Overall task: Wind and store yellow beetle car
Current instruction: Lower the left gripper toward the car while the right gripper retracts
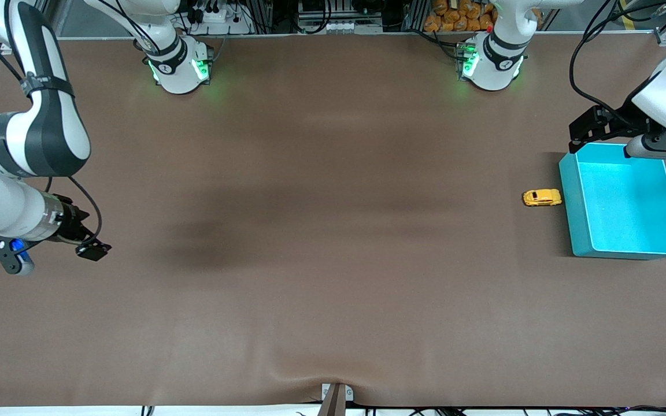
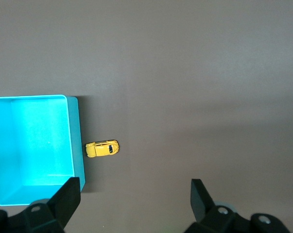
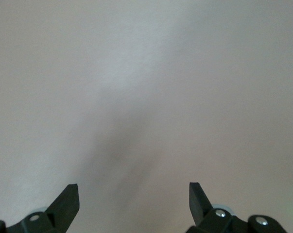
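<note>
The yellow beetle car (image 1: 541,197) (image 2: 102,148) is a tiny yellow-orange toy with dark windows. It sits upright on its wheels on the table (image 1: 321,242), just beside the teal bin (image 1: 571,202) (image 2: 78,141), at the bin's 9 o'clock in the front view.

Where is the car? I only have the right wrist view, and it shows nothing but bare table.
Observer: The car is on the table at the left arm's end, beside a teal bin.
Operator: Is it inside the bin?
Observer: No, it stands outside, on its wheels, close to the bin's wall.
Operator: Which gripper is nearer to it?
Observer: The left gripper, fingers open, hangs over the bin's corner farther from the front camera. The right gripper waits open at the right arm's end.
</note>
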`<state>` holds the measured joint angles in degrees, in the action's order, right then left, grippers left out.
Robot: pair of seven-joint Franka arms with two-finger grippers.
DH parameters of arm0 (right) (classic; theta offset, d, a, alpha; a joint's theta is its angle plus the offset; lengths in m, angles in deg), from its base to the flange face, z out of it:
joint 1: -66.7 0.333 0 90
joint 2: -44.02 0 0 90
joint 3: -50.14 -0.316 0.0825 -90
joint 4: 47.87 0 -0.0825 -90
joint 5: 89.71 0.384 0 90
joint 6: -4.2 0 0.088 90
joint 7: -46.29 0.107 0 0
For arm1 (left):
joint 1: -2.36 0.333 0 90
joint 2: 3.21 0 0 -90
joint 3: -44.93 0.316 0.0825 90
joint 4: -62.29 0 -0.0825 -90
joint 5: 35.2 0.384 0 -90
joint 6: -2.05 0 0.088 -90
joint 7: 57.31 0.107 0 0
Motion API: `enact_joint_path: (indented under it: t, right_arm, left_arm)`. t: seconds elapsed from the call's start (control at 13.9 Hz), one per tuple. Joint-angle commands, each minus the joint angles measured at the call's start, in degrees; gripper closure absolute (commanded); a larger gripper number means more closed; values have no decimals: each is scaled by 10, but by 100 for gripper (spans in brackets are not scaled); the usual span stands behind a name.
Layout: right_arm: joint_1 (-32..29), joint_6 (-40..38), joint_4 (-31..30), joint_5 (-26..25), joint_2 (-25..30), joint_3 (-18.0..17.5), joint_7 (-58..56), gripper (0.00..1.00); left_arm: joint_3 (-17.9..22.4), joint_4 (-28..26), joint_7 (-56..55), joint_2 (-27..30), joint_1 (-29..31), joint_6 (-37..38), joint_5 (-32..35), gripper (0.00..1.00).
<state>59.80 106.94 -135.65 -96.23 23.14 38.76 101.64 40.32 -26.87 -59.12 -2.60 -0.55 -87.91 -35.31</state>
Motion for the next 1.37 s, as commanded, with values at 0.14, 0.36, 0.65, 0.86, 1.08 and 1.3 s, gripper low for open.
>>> enact_joint_path:
  t: [0.14,0.36,0.65,0.86,1.08,1.3]
  right_arm:
    - [-3,-13,27,19,6,-14,-42,0]
    - [-6,-27,35,43,18,-12,-95,0]
    - [-3,-53,65,61,24,-14,-136,0]
    - [-19,-56,64,67,41,-9,-267,0]
    - [-22,-75,64,69,62,-11,-292,0]
    - [-20,-100,64,69,83,-11,-321,0]
  left_arm:
    - [2,2,3,-1,2,-3,10,0]
    - [3,1,-2,-4,3,-2,10,0]
    - [5,0,-22,-21,2,-2,10,0]
    - [5,-1,-32,-45,15,1,9,0]
    - [4,-20,-96,-55,18,1,5,0]
    - [1,-62,-176,-54,17,-7,8,0]
